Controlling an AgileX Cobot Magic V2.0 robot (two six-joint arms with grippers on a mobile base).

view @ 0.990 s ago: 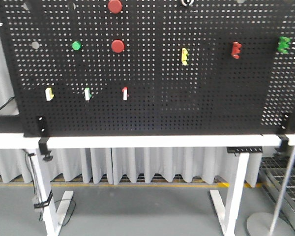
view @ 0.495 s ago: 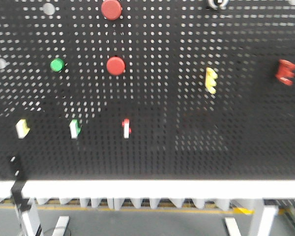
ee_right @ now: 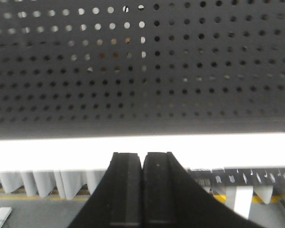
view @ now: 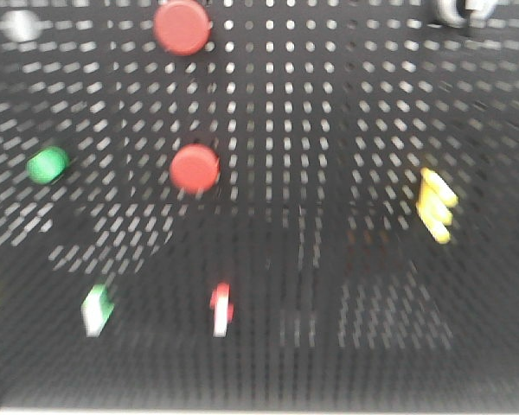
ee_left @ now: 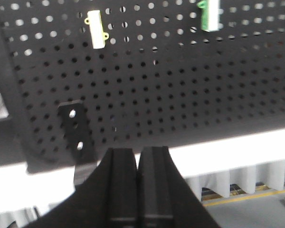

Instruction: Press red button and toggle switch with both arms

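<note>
Two red buttons sit on the black pegboard [view: 329,104] in the blurred front view, one at the top [view: 182,26] and one lower [view: 195,168]. Below them are small toggle switches, a red-tipped one [view: 221,308] and a green one [view: 97,309]. Neither arm shows in the front view. In the left wrist view my left gripper [ee_left: 137,154] is shut and empty, low before the board's bottom edge, with a yellow switch [ee_left: 97,29] and a green switch [ee_left: 209,15] high above it. My right gripper [ee_right: 142,156] is also shut and empty, below bare pegboard [ee_right: 142,71].
A green button [view: 48,164], a yellow clip [view: 436,205] and a silver-ringed knob [view: 457,10] are also on the board. A black bracket with two screws [ee_left: 75,130] is fixed at the board's lower left. The white table edge [ee_left: 237,147] runs under the board.
The front view has closed in on the pegboard: buttons and switches look larger and spread outward, and the table edge has dropped out of the bottom of that view.
</note>
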